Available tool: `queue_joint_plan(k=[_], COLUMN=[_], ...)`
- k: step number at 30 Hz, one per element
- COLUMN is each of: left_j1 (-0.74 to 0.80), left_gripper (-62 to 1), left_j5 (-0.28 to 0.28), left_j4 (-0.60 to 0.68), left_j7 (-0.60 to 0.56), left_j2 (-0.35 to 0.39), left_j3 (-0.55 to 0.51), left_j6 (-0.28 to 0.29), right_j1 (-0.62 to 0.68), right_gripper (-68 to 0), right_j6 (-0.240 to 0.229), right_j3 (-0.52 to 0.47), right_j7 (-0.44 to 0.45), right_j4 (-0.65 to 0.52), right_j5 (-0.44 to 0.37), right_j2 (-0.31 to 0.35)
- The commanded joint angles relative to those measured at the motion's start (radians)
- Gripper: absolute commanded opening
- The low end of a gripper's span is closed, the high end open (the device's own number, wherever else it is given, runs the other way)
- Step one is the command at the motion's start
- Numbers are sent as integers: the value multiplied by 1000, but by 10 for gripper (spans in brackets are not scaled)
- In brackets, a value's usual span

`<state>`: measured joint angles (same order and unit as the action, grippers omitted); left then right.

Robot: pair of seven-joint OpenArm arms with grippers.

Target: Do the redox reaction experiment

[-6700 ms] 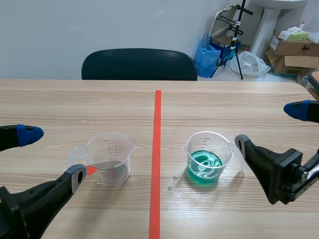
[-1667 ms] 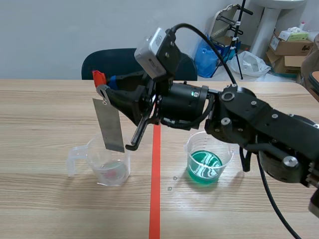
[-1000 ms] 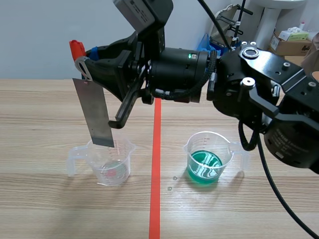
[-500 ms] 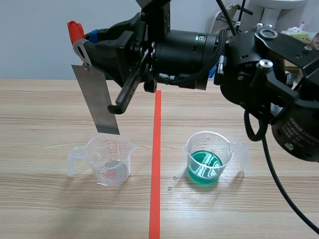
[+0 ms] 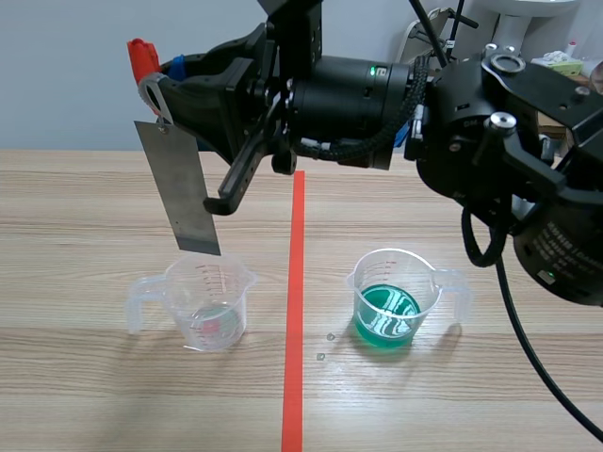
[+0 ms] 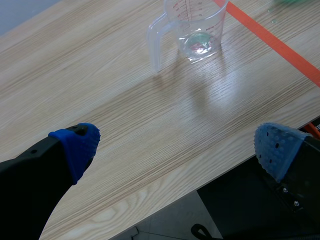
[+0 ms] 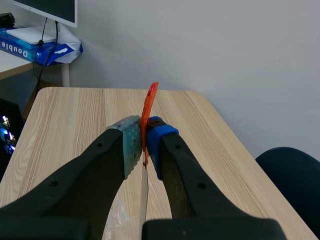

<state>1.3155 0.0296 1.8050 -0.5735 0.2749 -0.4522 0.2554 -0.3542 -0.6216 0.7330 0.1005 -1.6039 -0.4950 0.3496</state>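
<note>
My right arm reaches across from the right, and its gripper (image 5: 156, 92) is shut on the orange-red tab (image 5: 141, 58) of a grey metal strip (image 5: 179, 193). The strip hangs tilted, its lower end just above the rim of a clear beaker (image 5: 209, 301) holding a little clear liquid. Right of the tape line stands a second beaker (image 5: 394, 299) with green liquid. In the right wrist view the gripper (image 7: 145, 142) pinches the tab (image 7: 149, 105), with the strip seen edge-on below. My left gripper (image 6: 175, 150) is open over the table's near edge, the clear beaker (image 6: 197, 25) well ahead of it.
An orange-red tape line (image 5: 295, 311) splits the wooden table (image 5: 85, 235). A dark chair (image 5: 188, 132) stands behind the far edge, mostly hidden by my right arm. Boxes and bags (image 5: 556, 85) lie on the floor at the back right.
Over the last second my right arm lifted the strip a little, clear of the beaker's rim. In the last half second it barely moved.
</note>
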Motion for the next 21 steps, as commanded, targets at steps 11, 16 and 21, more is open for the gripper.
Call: queue_joint_plan(k=[11, 16, 21], left_j1=[1, 1, 1], left_gripper=[14, 14, 14], left_j5=[-6, 1, 2], left_j4=[7, 7, 7], left_j7=[-13, -6, -6], left_j2=[6, 6, 6], left_j3=[3, 3, 3], left_j6=[1, 2, 2], right_j1=[-22, -22, -22], right_gripper=[-668, -669, -668], right_j6=[3, 3, 3], right_j3=[-6, -6, -6], right_j7=[17, 17, 17], right_j4=[-8, -8, -8], right_j5=[-14, -14, -14], right_j2=[2, 2, 2])
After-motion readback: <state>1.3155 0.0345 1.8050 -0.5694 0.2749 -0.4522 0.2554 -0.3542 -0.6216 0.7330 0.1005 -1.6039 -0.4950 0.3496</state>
